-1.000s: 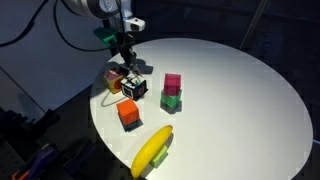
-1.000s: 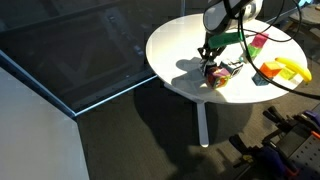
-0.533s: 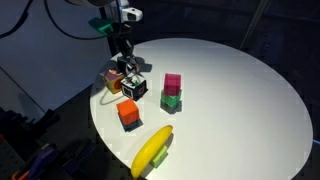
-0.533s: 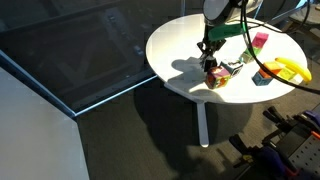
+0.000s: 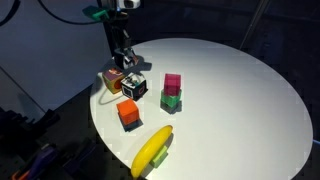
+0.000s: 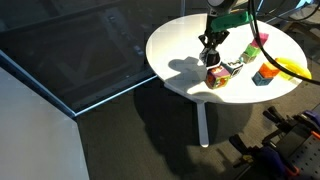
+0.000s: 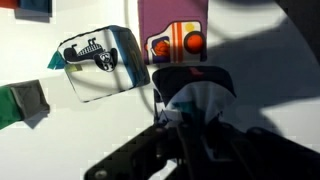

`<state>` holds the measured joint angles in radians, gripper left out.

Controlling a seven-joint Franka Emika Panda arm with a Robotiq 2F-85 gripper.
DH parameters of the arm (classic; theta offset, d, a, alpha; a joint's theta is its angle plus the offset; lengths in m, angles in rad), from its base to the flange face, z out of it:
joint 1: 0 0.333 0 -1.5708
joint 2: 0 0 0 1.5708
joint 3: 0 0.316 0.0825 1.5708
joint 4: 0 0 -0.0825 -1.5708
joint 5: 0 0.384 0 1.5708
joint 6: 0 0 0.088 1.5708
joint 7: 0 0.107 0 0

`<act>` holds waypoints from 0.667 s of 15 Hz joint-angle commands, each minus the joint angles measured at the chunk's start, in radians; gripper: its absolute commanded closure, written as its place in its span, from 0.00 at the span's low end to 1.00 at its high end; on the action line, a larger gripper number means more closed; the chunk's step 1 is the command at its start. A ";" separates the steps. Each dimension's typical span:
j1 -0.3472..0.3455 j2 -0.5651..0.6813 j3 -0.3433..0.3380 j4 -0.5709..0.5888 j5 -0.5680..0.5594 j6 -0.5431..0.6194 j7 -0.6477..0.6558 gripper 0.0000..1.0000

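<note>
My gripper (image 5: 124, 60) hangs above the left part of a round white table (image 5: 240, 100), also seen in the other exterior view (image 6: 210, 52). In the wrist view (image 7: 190, 115) its dark fingers are closed around a small white and teal block (image 7: 195, 100). Just below on the table lie two picture cubes. One has a black and white print (image 5: 134, 87) (image 7: 100, 60). The other has a purple and orange face (image 5: 112, 80) (image 7: 178, 40). Both cubes lie apart from the fingers.
A pink block (image 5: 172, 82) stands on a green block (image 5: 172, 101) near the table's middle. An orange block (image 5: 128, 113) and a banana (image 5: 152, 150) lie toward the front edge. Cables hang from my arm, and equipment sits beside the table (image 6: 290, 140).
My gripper has risen from the picture cubes on the table and shifted slightly back. The cubes, blocks and banana have stayed in place.
</note>
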<state>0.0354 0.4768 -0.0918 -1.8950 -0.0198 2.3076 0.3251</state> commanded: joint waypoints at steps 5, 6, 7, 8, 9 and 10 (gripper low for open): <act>-0.004 -0.108 0.000 -0.070 -0.014 -0.058 -0.024 0.93; -0.005 -0.119 0.001 -0.077 -0.013 -0.068 -0.026 0.93; -0.005 -0.128 0.000 -0.085 -0.014 -0.074 -0.025 0.93; -0.006 -0.137 0.001 -0.092 -0.015 -0.082 -0.026 0.93; -0.006 -0.145 0.000 -0.100 -0.016 -0.088 -0.023 0.93; -0.006 -0.151 0.000 -0.108 -0.017 -0.094 -0.020 0.92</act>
<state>0.0350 0.3782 -0.0919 -1.9589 -0.0200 2.2420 0.3120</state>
